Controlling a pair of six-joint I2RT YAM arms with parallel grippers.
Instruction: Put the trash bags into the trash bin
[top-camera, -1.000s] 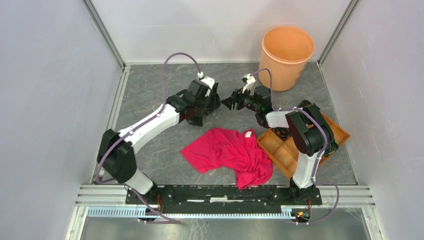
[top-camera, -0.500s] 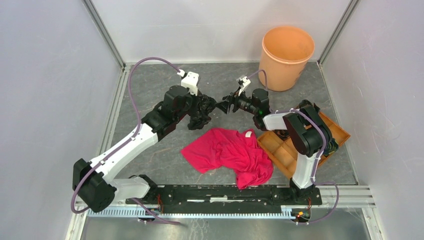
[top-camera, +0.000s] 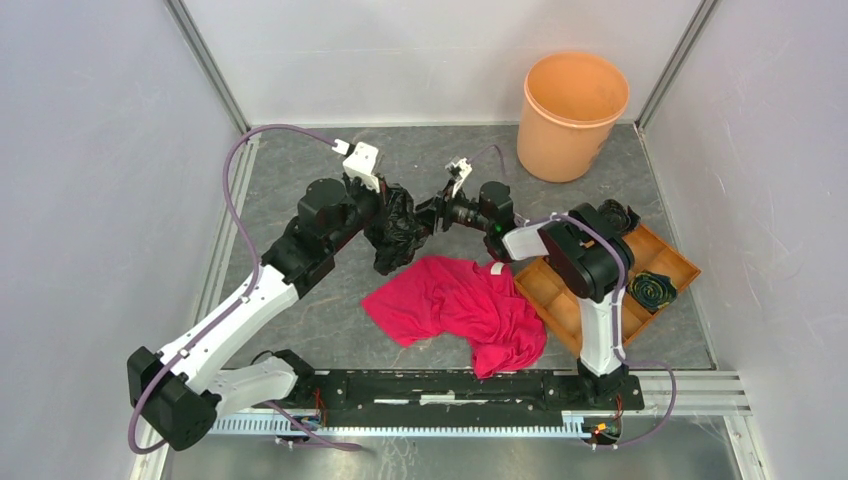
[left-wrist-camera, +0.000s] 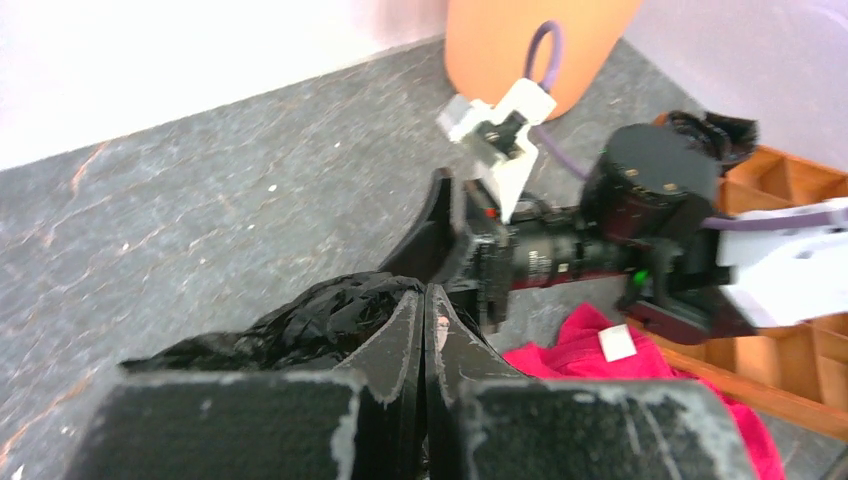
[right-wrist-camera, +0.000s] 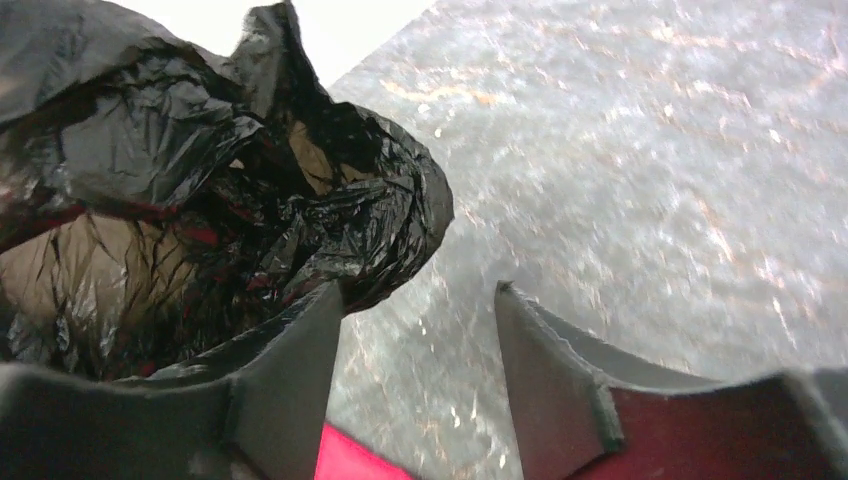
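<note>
Black trash bags (top-camera: 395, 228) held by left pincer (left-wrist-camera: 422, 310), beside right pincer (right-wrist-camera: 420, 300).

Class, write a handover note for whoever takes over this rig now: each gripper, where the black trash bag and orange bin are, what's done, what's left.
Left gripper: jaws shut on the trash bag, mid-table.
Right gripper: jaws open beside the bag, gripping nothing.
Trash bin: upright at the far right, no bag inside.
Done: bag grasped. Left: carry it to the bin and put it in.
</note>
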